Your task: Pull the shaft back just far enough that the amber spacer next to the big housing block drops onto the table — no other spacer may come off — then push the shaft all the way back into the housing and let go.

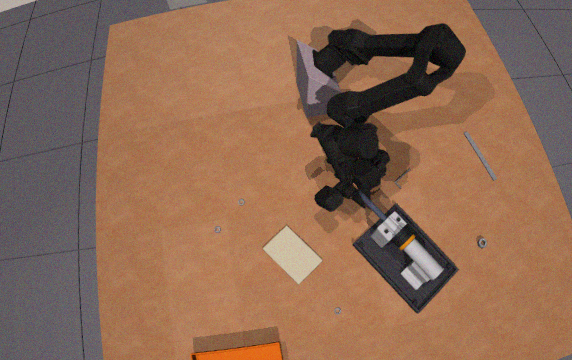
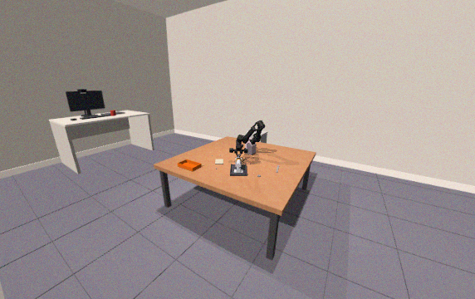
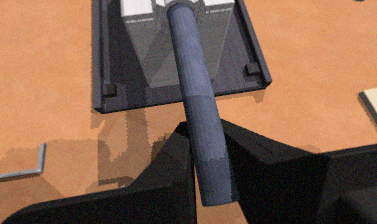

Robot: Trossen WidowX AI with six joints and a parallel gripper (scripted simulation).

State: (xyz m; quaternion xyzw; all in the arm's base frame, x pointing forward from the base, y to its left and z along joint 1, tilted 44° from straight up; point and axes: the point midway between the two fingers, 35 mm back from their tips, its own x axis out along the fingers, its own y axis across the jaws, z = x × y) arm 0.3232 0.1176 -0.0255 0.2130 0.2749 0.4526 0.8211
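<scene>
Evidently the gripper point(image 1: 356, 194) point(image 3: 198, 126) was clamped on the shaft point(image 1: 373, 206) point(image 3: 196, 85), which ran into the housing's near block point(image 1: 389, 228). Beyond that block sat the amber spacer point(image 1: 407, 243), apparently undropped; the pull seemed in hand, wanting a short, straight draw.
</scene>
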